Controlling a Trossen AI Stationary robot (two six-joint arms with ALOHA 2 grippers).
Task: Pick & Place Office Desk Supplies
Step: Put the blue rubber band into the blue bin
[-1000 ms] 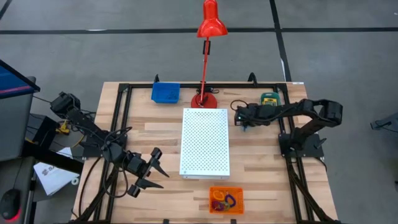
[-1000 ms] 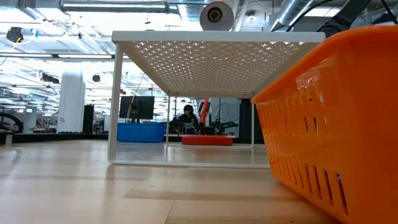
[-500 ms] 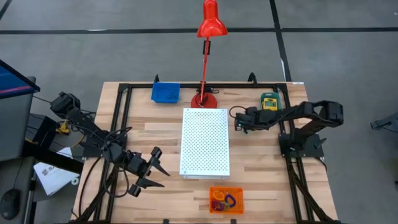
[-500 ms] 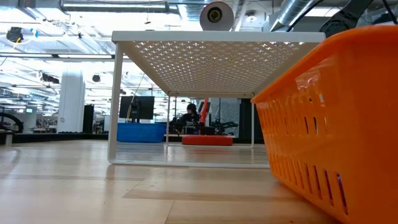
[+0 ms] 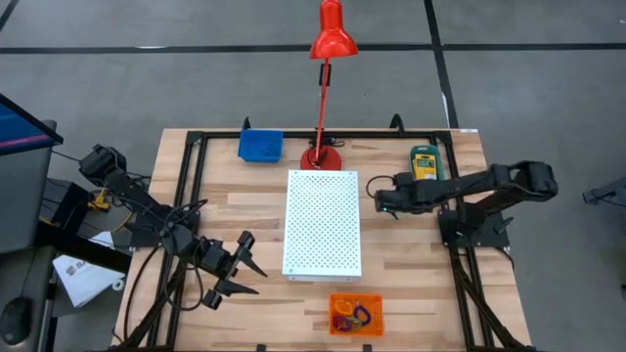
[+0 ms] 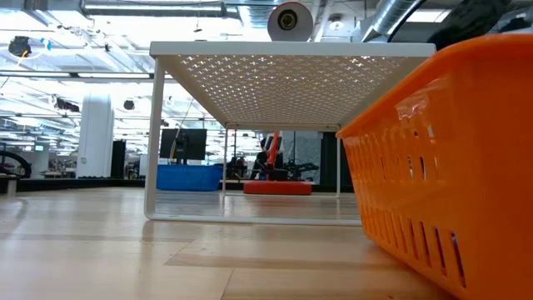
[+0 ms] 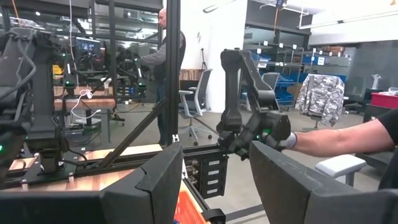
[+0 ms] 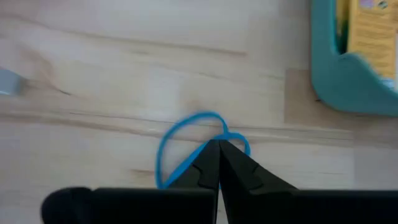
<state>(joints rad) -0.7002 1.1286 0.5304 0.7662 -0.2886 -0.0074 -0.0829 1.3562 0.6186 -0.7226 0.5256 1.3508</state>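
High view, right gripper (image 5: pixel 381 202) withdrawn, shut above blue loop (image 8: pixel 186 140)

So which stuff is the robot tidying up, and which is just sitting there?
For the job:
- thin blue loop, under the right gripper
- teal tray with crayon box
- orange tray
- blue tray

Just there:
- red desk lamp
- white perforated board

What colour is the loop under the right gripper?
Blue loop, clearest in the right wrist view.
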